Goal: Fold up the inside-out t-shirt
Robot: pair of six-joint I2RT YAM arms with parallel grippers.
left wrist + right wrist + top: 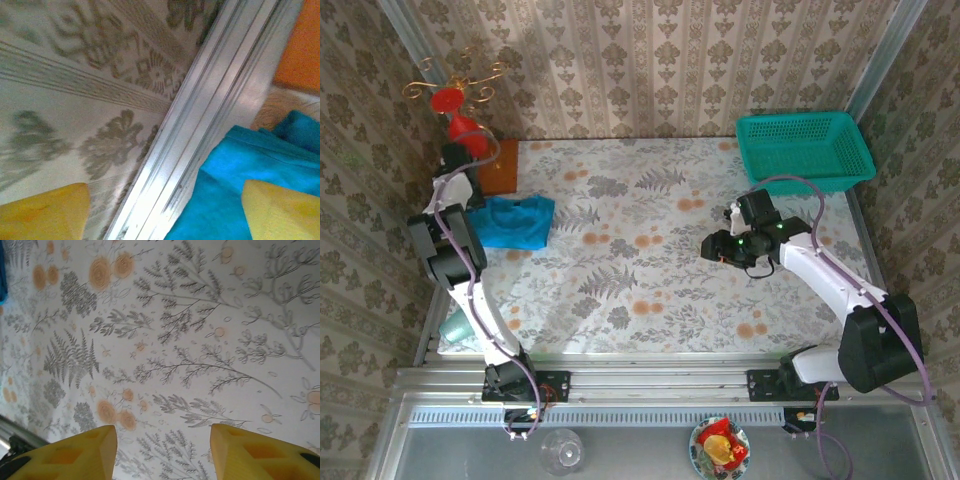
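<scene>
The inside-out t-shirt (517,221) lies as a compact bright blue bundle at the far left of the flowered table. My left gripper (465,185) hovers at the shirt's left edge, beside the wall. In the left wrist view its yellow fingers (280,210) stand wide apart and open (165,200); the right one hangs over the blue cloth (235,170), and nothing lies between them. My right gripper (715,245) hangs over the middle-right of the table, far from the shirt. It is open (162,440) over bare tablecloth, and a sliver of blue cloth (1,275) shows at the frame's left edge.
A teal mesh basket (805,150) stands at the back right. An orange-brown mat (500,165) and a red ornament (455,105) sit at the back left. A metal frame rail (210,115) runs along the table's left edge, right by the shirt.
</scene>
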